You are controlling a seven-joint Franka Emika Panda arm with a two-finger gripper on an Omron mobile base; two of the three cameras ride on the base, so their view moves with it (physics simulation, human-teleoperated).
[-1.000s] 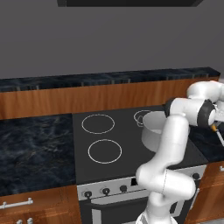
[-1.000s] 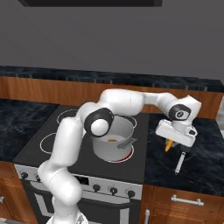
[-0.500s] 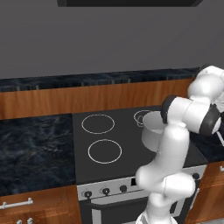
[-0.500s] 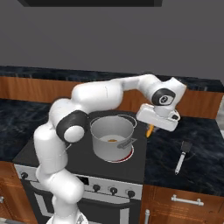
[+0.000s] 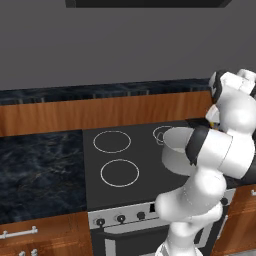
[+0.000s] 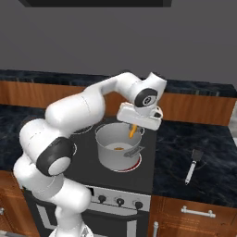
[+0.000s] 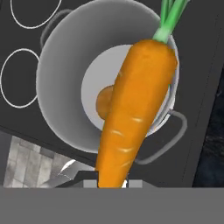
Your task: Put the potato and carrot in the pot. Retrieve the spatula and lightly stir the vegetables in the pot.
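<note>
From the right base view my arm arched over the black stove (image 6: 92, 152), and my gripper (image 6: 134, 131) hung above the pot (image 6: 118, 147), which sat on the front right burner. My fingers were pinched on the carrot (image 6: 133, 131), which pointed down over the pot's open mouth without touching its rim. That view also gave me the spatula (image 6: 193, 166), lying on the dark counter (image 6: 203, 157) to the right of the stove, well apart from the pot. I could read no writing or labels anywhere.

The left base view hid most of this behind my own arm; there I saw just a part of the pot (image 5: 175, 150) and the two left burner rings.

My hand view looked straight down the carrot (image 7: 133, 113), with its green stalk at the far end, into the pot (image 7: 61, 87). It showed the potato (image 7: 105, 101) resting on the pale bottom, partly covered by the carrot.
</note>
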